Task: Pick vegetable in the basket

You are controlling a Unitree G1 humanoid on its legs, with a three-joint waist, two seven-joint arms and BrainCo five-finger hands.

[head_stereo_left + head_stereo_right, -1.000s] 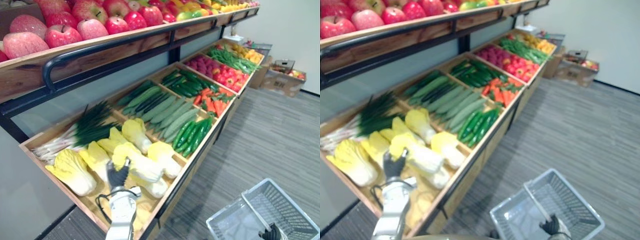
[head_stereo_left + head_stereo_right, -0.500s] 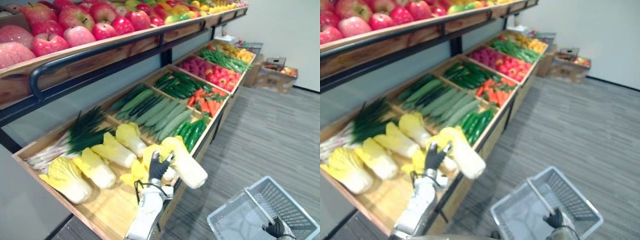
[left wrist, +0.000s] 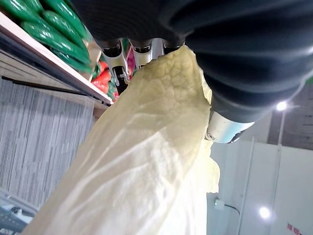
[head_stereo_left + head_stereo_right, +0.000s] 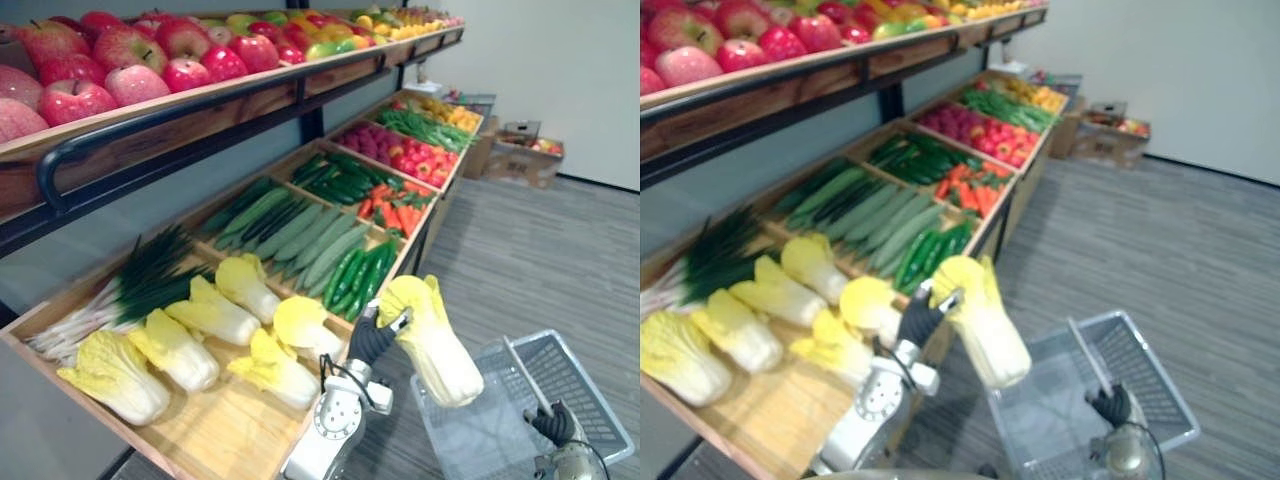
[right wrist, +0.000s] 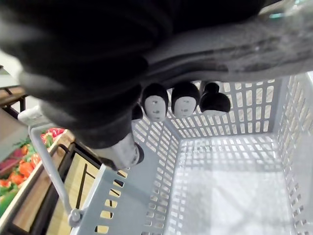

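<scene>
I see the pale yellow, crinkly-leafed napa cabbage [image 4: 437, 345] up in the air. My left hand [image 4: 368, 338] clasps it near its leafy top, fingers curled round it, and the white stalk end points toward 5 o'clock. It hangs over the 9 o'clock edge of the grey perforated plastic basket [image 4: 585, 390]. My right hand [image 4: 552, 422] is clenched on the basket's thin bar handle [image 4: 520, 368]. At 9 o'clock of the left hand, more yellow cabbages [image 4: 215, 318] lie on the slanted wooden produce shelf [image 4: 215, 440], with long green cucumbers [image 4: 310, 232] beyond.
</scene>
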